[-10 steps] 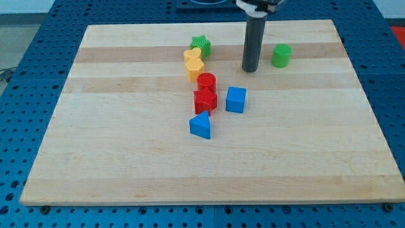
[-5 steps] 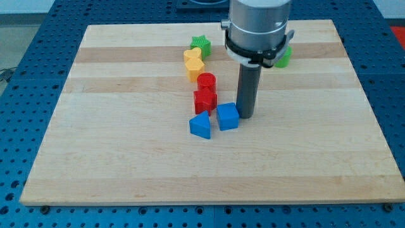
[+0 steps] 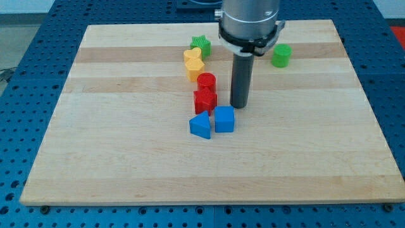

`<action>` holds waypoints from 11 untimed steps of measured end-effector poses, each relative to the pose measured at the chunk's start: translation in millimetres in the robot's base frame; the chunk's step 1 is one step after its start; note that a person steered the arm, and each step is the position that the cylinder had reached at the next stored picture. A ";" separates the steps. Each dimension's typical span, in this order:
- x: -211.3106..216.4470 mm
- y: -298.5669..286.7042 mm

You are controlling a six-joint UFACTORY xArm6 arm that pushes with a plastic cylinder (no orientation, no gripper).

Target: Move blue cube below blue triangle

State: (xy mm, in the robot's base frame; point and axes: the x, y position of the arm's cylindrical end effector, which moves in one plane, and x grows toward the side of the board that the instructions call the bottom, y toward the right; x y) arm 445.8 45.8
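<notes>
My tip [image 3: 238,106] stood on the wooden board [image 3: 126,158], a bare rod with nothing clamped or carried, and it touched no block — a thin strip of board showed between it and the blue cube [image 3: 224,119]. That cube lay just toward the view's bottom and slightly to the view's left of the tip. The blue triangle [image 3: 200,125] sat beyond the cube, toward the view's left, and the 2 blue blocks were side by side and touching or nearly so; the cube was beside the triangle, level with it, not under it. To the view's left of the tip, near it, a red block [image 3: 205,100] of unclear shape rested just above the blue triangle, and a red cylinder [image 3: 206,82] sat against its upper side. Farther up and to the left, 2 yellow blocks [image 3: 193,64] stood close together, and a green star [image 3: 200,44] stood just above them. A green cylinder [image 3: 281,55] stood alone — up and to the view's right of the tip, well apart from every other block.
</notes>
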 end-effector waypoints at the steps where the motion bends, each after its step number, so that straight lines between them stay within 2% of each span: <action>1: 17.3 -8.6; 5: 82.7 -13.9; 6: 85.4 -3.6; 7: 107.1 22.8; 8: 128.8 19.9; 11: 108.2 -4.7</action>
State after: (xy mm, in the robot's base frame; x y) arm 554.0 41.2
